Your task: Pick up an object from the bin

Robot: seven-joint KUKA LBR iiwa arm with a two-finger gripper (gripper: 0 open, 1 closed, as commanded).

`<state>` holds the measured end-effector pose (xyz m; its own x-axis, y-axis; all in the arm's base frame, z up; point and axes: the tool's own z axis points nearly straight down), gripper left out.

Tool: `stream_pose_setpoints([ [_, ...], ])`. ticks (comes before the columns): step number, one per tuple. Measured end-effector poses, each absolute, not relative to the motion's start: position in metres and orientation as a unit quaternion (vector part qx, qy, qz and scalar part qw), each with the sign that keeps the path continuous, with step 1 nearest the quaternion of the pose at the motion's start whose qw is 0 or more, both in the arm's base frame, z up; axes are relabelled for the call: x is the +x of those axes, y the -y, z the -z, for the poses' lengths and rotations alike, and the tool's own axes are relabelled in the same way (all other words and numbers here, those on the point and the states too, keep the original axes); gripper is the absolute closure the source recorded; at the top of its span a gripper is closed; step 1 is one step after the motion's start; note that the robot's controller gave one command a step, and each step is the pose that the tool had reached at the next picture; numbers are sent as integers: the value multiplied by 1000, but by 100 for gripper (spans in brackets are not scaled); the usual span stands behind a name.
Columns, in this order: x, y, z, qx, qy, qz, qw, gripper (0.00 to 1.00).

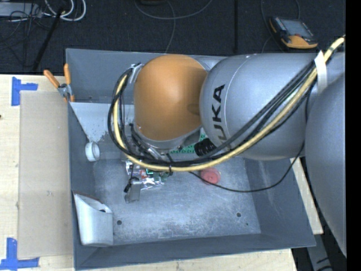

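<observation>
Risk: hand [133, 189], centre-left of frame (open/closed: cannot tell), may catch nothing, bc red thing [210, 176] lies apart.

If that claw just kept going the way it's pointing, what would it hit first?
Likely the bin floor: the gripper points down at a bare grey patch, though depth is unclear.

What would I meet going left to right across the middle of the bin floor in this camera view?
small white round cap → the robot's hand → red round object
</observation>
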<state>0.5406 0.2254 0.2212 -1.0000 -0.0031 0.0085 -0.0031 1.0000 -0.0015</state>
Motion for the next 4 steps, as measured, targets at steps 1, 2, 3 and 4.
stream_pose_setpoints([
  [1,604,-165,-106,6,1000,-2,3,0],
  [2,596,-140,-67,-18,1000,-1,2,0],
  [3,597,-141,-70,-18,1000,0,1,100],
  [4,576,-97,-281,-28,1000,1,-5,100],
])
